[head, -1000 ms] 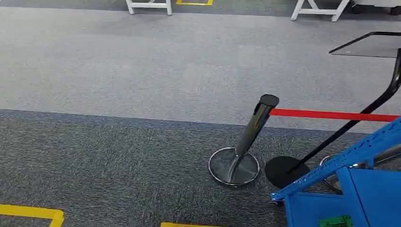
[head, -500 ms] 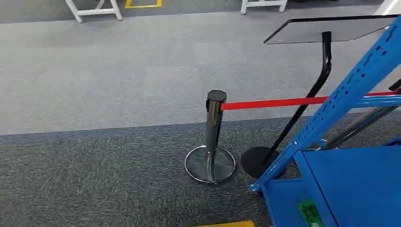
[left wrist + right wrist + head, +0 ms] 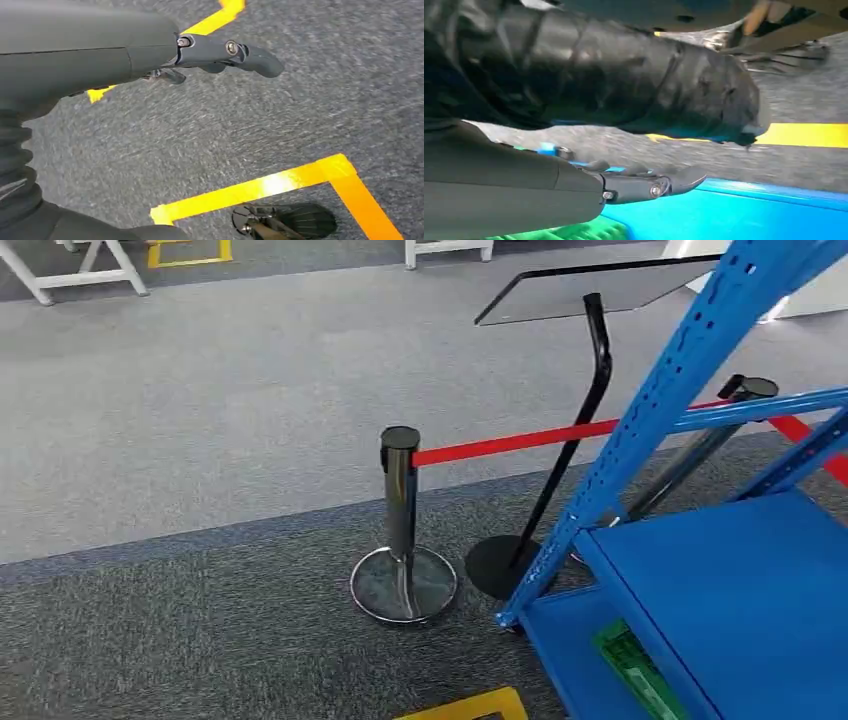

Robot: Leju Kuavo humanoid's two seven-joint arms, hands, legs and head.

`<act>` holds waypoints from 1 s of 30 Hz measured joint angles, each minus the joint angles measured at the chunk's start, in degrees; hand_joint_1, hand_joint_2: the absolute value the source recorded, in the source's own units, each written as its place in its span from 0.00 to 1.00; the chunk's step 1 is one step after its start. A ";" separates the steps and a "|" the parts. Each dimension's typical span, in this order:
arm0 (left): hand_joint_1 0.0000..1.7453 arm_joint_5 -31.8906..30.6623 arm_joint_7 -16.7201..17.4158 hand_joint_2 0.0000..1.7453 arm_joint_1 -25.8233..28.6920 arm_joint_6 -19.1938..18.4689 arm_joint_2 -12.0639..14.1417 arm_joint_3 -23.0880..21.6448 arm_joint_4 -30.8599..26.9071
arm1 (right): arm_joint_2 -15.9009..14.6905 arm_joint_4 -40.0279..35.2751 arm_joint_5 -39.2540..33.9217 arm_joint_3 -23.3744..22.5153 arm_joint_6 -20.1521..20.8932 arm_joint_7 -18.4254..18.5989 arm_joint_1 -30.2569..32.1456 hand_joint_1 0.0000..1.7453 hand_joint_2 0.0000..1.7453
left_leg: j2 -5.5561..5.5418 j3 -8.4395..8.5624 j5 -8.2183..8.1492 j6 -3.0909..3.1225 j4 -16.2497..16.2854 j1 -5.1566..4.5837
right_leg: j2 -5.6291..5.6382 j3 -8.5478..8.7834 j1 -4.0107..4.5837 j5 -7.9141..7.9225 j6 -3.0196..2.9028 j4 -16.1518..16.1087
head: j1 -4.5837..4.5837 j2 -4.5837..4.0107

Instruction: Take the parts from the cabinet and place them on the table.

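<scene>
Two hands: you have the left hand hanging over the carpet and the right hand hanging just above the rack's blue shelf; on both the fingers lie out nearly straight and hold nothing.
Near right: the rack now takes up much more of the head view than a second ago, and a green part lies on its lower shelf by the near edge.
Near floor: yellow tape marks the dark carpet.
Middle: the post and its red belt have slid left across the picture.
Far: white table legs show at the far edge.
Meaning: the whole scene shifted, so the camera turned right toward the rack; I judge you are still approaching, with no part picked yet.
</scene>
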 joint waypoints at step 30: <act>0.00 -0.99 0.52 1.00 -0.16 0.15 0.02 0.09 0.15 | 0.17 0.02 0.64 0.46 -0.20 2.62 -0.06 0.00 0.00 | -0.44 0.50 -0.07 0.31 -0.33 -0.15 | 0.31 -1.42 0.15 -1.82 0.26 3.25 | -0.15 0.00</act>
